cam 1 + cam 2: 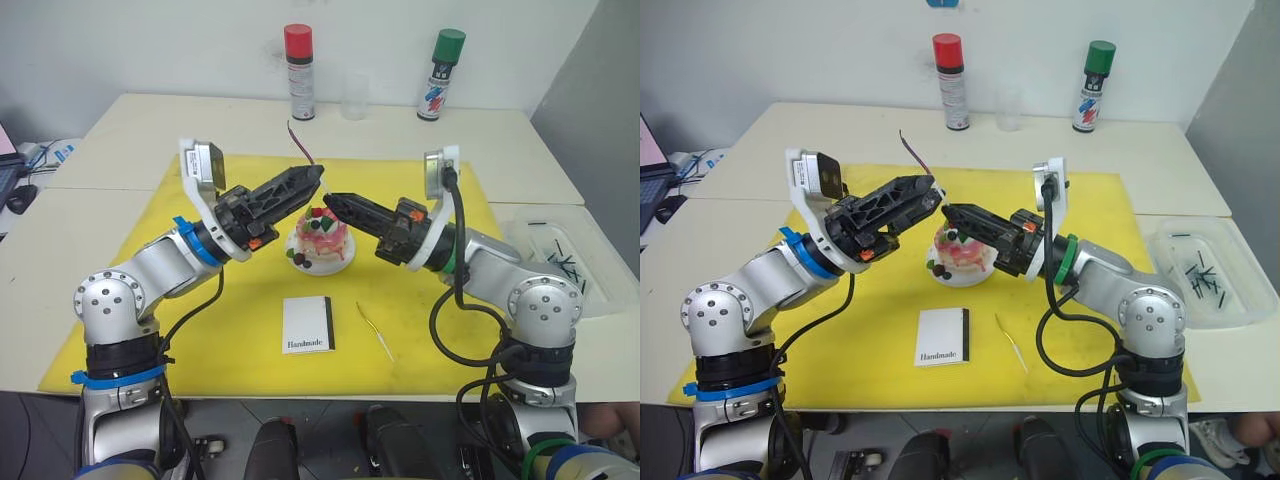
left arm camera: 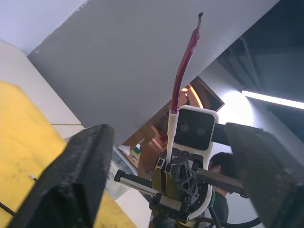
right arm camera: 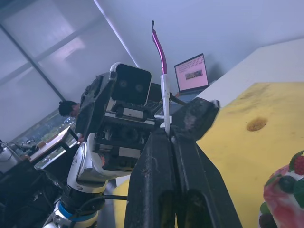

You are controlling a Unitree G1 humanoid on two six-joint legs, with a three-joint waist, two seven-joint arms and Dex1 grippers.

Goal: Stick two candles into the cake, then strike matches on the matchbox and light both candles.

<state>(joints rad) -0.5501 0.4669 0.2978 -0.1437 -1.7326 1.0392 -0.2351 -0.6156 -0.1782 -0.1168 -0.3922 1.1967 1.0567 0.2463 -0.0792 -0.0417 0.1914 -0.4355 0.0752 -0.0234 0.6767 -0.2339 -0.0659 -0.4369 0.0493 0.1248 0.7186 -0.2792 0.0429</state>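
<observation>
Fingers of the left gripper (image 1: 312, 178) stand apart at frame centre, beside a thin candle (image 1: 300, 141) that looks light, bendy and easily snapped, best pinched low on its pale stem. Below sit the cake (image 1: 322, 240) and the matchbox (image 1: 308, 324). A second candle (image 1: 376, 331) lies lower right of those. The right gripper (image 1: 332, 200) is clamped on the raised candle's base.

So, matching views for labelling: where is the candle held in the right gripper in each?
Left eye: candle slanting up over the cake.
Right eye: candle likewise.
Left wrist: candle beyond the open left gripper.
Right wrist: candle rising from the shut right gripper.
Shared landmark: yellow mat.
</observation>
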